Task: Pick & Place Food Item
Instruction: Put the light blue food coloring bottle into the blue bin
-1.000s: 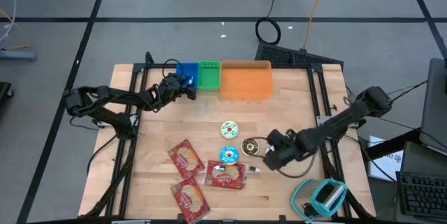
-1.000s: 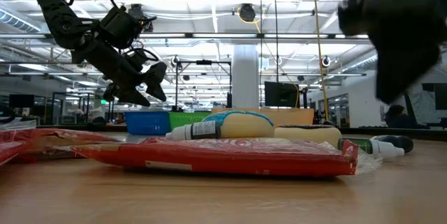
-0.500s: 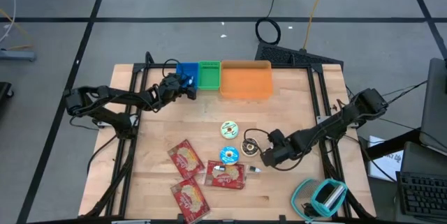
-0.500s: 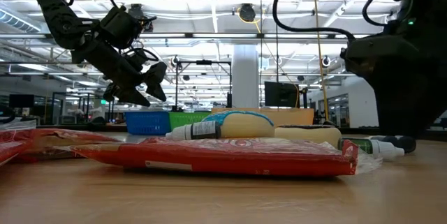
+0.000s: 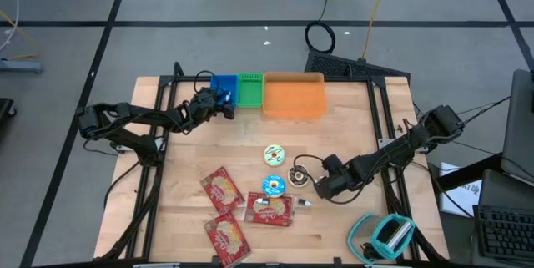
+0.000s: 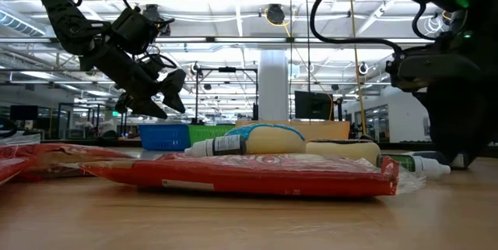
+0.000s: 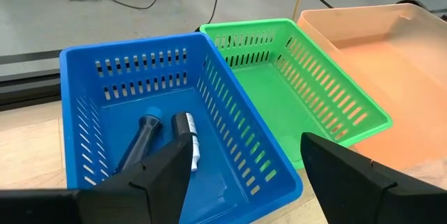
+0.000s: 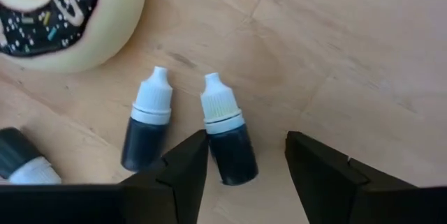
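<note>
Dark dropper bottle [image 8: 229,142] should be centred between the spread fingers of the right gripper [image 8: 244,165] before closing, its neighbour bottle [image 8: 145,132] left untouched.

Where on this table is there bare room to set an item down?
Bare wood lies between the baskets and the donuts, and along the near edge right of the red packets. It is crowded around the donuts, dropper bottles and right gripper.

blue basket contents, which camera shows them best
The left wrist view: it looks straight into the blue basket, showing two small bottles on its floor. The high view shows only part of its inside beside the left claw; the low view only its side wall.
</note>
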`<action>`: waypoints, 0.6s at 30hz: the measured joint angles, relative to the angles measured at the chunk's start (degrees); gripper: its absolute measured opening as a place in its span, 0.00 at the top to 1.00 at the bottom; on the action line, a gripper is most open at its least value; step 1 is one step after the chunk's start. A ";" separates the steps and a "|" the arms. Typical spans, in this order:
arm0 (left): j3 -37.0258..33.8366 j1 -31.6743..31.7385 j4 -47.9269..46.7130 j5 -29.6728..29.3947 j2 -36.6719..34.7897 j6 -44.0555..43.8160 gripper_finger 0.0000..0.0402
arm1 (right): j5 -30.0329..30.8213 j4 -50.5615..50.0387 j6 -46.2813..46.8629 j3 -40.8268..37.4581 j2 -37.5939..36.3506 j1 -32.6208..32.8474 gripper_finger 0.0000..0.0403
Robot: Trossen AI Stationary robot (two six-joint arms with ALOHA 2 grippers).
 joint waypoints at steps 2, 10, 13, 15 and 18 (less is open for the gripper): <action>0.00 0.00 0.00 0.02 0.00 0.00 0.33 | -0.06 0.62 -1.96 -0.04 0.06 0.01 0.59; 0.00 0.00 0.00 0.01 0.00 0.00 0.33 | 0.49 1.29 -9.15 -0.17 0.15 0.02 0.72; 0.00 0.00 0.00 0.00 0.00 0.00 0.33 | 1.67 1.47 -11.55 -0.20 0.15 -0.05 0.76; 0.00 0.00 0.00 0.02 0.00 0.00 0.33 | 2.39 1.30 -13.61 -0.20 0.04 -0.46 0.78; 0.00 0.00 0.00 0.01 0.00 0.00 0.33 | 4.28 0.55 -16.95 -0.31 -0.77 -1.75 0.81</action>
